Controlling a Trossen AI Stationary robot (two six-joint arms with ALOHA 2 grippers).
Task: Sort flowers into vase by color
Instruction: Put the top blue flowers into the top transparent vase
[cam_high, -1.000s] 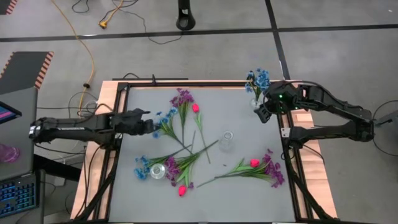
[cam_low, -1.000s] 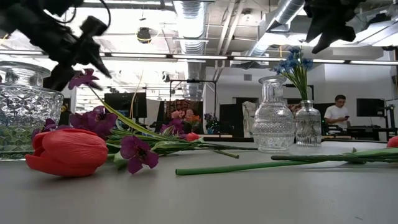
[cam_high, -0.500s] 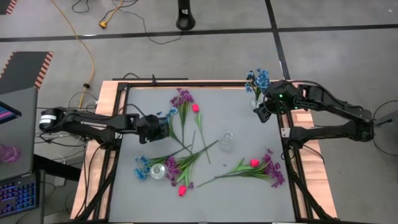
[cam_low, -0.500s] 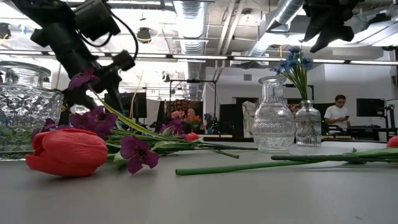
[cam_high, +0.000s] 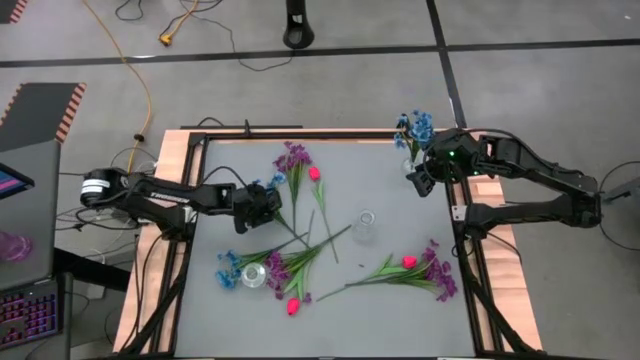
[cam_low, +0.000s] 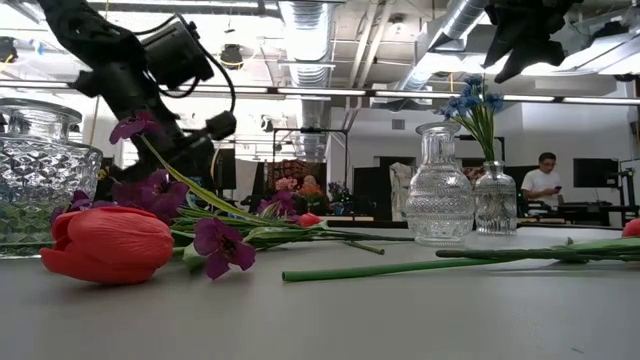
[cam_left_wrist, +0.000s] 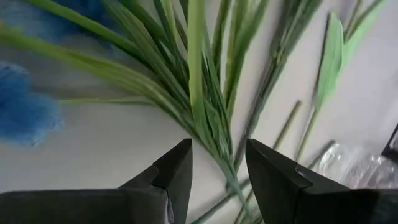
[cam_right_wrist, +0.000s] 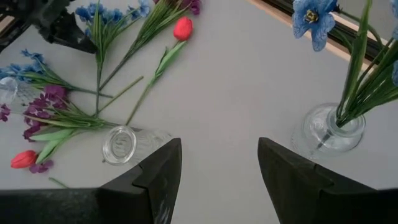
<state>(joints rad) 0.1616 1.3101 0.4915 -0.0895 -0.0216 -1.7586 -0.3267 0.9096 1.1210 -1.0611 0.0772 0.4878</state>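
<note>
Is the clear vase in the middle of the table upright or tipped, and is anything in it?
Upright and empty: the middle vase shows a round open mouth from above, and the low view shows it standing with no stems inside.

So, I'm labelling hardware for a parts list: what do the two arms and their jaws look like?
Both arms are dark, jointed and slim, with black cables looped along them. The left arm has a white band near its base. The right arm shows a small green light. Each ends in two dark, wedge-shaped jaws.

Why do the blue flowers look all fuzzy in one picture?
In the left wrist view the blue flowers sit very close to the camera and out of focus, so they smear; the stems above the left pincer are sharper. In the low view, ceiling lights glare behind the vases.
</note>
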